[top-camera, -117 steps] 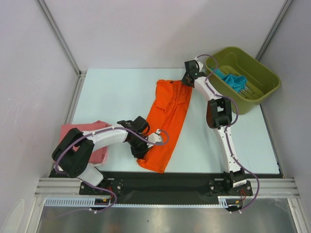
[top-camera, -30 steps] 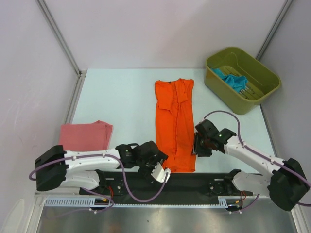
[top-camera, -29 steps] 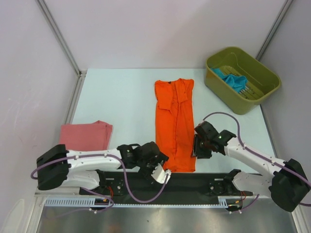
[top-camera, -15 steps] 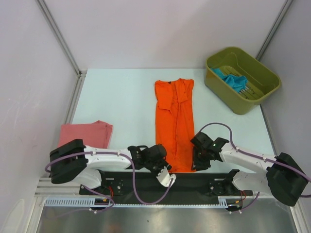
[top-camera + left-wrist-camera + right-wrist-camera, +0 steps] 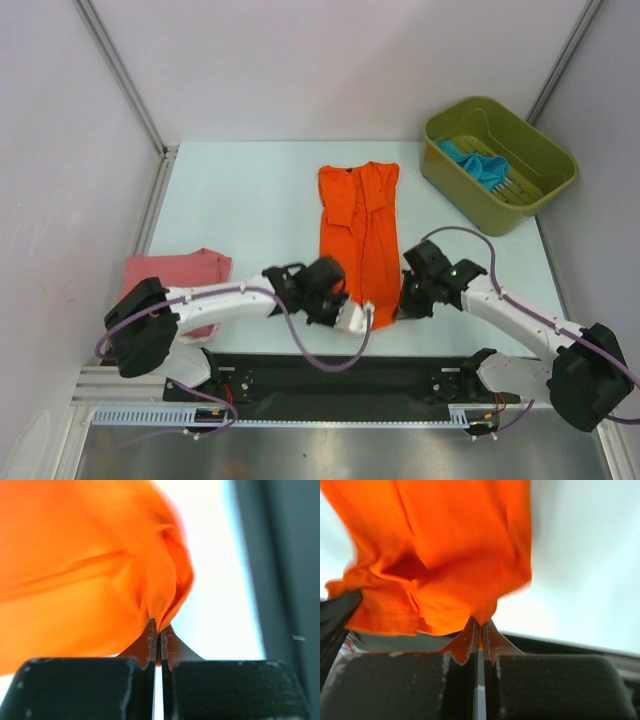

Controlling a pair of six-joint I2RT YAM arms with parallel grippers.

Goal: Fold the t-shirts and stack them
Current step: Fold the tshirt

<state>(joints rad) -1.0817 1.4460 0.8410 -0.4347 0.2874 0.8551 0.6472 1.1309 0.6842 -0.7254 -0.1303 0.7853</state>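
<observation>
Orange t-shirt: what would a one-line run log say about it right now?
left gripper: shut on orange t-shirt hem | right gripper: shut on same hem | pink t-shirt: folded aside

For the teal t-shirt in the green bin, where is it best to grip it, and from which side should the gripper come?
Grip the highest bunched fold of the teal t-shirt, coming straight down from above. It lies crumpled in the left half of the bin, and the raised walls around it seem to close off any sideways approach.

the spread t-shirt (image 5: 358, 225) lies in the middle of the table (image 5: 240, 200), from near to far. the folded t-shirt (image 5: 175, 275) lies at the near left. the tub (image 5: 470, 200) stands far right, a third t-shirt (image 5: 478, 165) inside it.
</observation>
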